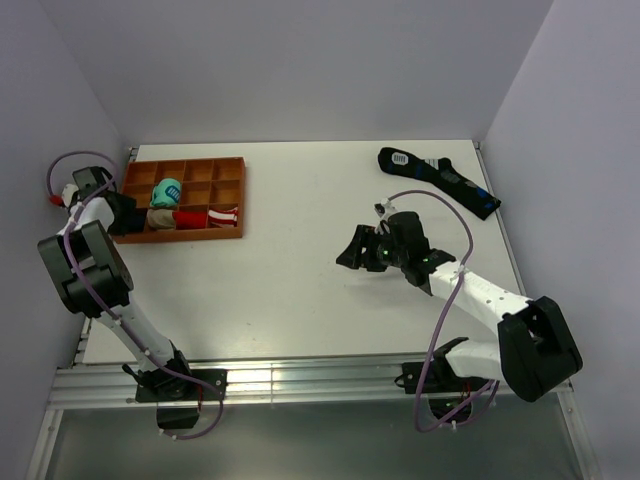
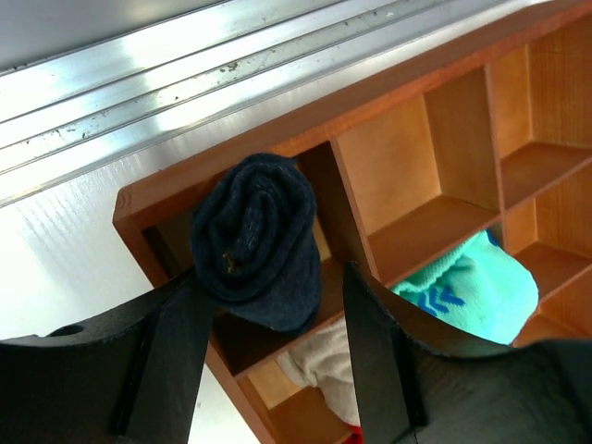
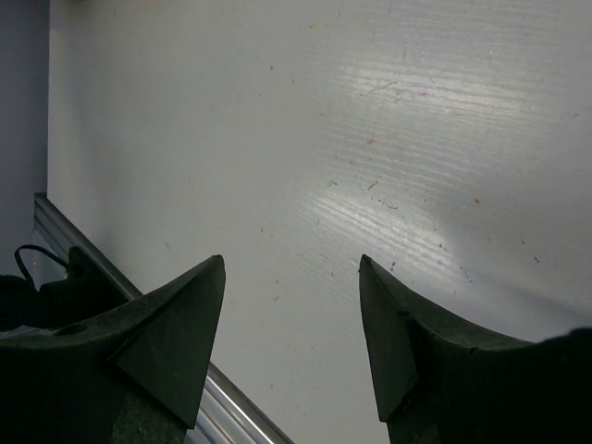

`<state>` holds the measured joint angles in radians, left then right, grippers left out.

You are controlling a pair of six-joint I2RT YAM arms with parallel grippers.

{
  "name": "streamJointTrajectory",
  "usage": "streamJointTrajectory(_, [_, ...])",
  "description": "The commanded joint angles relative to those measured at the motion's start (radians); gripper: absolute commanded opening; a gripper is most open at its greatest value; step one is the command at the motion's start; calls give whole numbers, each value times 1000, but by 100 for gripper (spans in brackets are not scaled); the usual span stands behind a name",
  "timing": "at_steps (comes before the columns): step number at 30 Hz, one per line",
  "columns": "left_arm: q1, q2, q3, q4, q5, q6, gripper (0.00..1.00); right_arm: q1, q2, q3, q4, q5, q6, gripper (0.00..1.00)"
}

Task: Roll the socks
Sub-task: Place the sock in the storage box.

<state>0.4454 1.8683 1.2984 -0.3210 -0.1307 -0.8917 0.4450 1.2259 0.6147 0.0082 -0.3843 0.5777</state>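
The socks (image 2: pixel 257 240) were already a tight navy roll, sitting between the fingers of the left gripper (image 2: pixel 270 282) at the corner compartment of the wooden tray (image 2: pixel 407 88), with the roll's lower part down inside the cell and its top above the rim. The left fingers stood well apart. The one on the left of the wrist view was touching or nearly touching the roll's side, and the other stood clear of it with a gap, so nothing was clamped. I judged this to be the letting-go stage of stowing the finished roll. The next move would call for a straight retreat along the fingers without snagging the fabric or tipping the roll out. The roll's long axis ran roughly parallel to the fingers, slightly tilted, with its coiled face turned toward the wrist camera. Beyond the right-hand finger lay a teal bundle (image 2: pixel 472 282) and a beige bundle (image 2: pixel 319 365). The right gripper (image 3: pixel 291 264) hung wide open and empty over the bare table (image 3: pixel 324 139).
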Motion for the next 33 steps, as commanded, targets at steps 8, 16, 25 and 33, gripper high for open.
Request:
streamJointTrajectory(8, [3, -101, 67, -81, -21, 36, 59, -5, 14, 8, 52, -21, -13, 67])
streamJointTrajectory(16, [-36, -138, 16, -64, -61, 17, 58, -5, 18, 10, 53, -30, -12, 67])
streamJointTrajectory(25, [-50, -133, 22, -90, -156, -27, 48, -5, 24, 10, 52, -33, -13, 67])
streamJointTrajectory(33, [-53, -100, 45, -112, -202, -41, 42, -5, 27, 10, 52, -39, -15, 67])
